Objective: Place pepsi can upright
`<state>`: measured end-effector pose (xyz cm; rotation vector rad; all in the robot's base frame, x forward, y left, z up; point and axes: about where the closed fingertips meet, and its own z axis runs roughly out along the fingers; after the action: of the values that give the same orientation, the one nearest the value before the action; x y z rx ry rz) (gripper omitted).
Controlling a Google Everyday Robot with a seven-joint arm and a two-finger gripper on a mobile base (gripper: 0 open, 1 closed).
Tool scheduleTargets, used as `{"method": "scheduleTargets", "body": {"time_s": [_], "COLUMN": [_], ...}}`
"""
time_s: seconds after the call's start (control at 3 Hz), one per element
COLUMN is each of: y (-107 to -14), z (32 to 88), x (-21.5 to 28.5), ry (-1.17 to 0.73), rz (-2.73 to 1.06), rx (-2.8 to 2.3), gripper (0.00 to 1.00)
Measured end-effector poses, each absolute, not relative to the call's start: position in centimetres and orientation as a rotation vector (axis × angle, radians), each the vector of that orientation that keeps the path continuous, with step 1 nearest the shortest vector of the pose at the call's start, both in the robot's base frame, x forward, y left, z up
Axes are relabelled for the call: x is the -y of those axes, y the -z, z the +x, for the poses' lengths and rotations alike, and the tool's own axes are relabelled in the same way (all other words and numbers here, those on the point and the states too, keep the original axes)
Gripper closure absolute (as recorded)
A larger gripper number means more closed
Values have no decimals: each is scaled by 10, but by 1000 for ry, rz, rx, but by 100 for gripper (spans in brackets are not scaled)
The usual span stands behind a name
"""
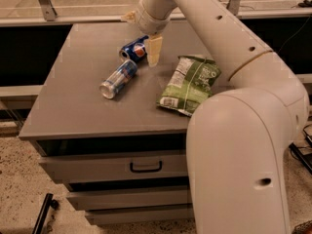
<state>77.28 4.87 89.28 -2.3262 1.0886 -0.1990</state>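
Observation:
The pepsi can [134, 49], short and dark blue with a red-white-blue logo, lies on its side at the back middle of the grey cabinet top [73, 101]. My gripper [153, 51] reaches down from the arm at the top and hovers open above the can, one finger in front of its right end, low over the surface. It does not grip the can.
A slimmer silver-and-blue can [118, 78] lies on its side just in front and left of the pepsi can. A green chip bag [190, 84] lies flat to the right. My arm's big white body [243, 150] covers the cabinet's right front. Drawers [117, 167] face front.

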Motion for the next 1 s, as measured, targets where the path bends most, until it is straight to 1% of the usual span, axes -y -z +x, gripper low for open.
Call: {"method": "scheduleTargets", "body": {"time_s": [1.0], "y": [-880], "z": [768], "x": [-70], "ry": [205], "rz": [-2415], "rx": [-985], "gripper": [0]}}
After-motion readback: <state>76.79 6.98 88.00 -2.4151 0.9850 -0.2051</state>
